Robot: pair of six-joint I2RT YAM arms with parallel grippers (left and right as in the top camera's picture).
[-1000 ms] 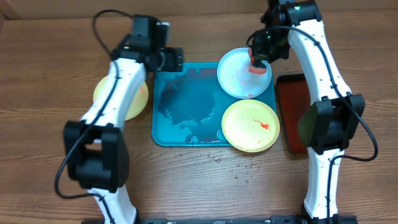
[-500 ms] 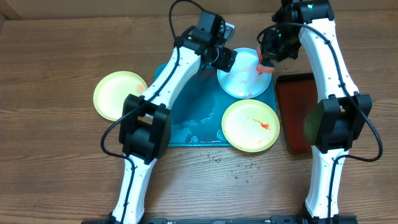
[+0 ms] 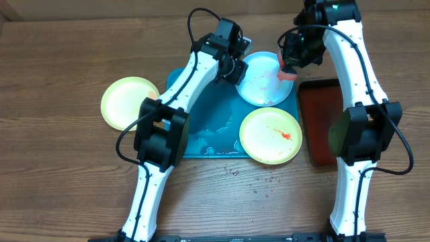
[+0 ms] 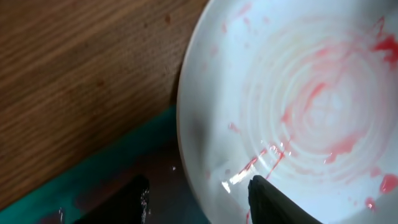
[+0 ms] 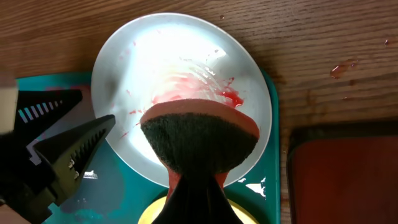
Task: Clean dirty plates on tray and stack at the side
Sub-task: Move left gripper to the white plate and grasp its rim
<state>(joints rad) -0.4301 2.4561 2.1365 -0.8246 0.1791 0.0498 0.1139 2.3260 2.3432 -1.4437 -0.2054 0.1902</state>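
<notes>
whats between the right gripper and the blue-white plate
A red sponge with a dark scrubbing face, pinched in the right gripper, lies between it and the smeared blue-white plate. The right wrist view shows this.

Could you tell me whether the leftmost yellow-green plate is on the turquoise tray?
No, the leftmost plate lies on the wooden table, outside the tray.

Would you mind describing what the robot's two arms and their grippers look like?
Both the left arm and right arm have glossy white tubular links joined by chunky black joint housings, with thin black cables looping loose near the wrists. The left gripper and right gripper have matte black, tapering fingers, and the left's have ribbed inner faces.
</notes>
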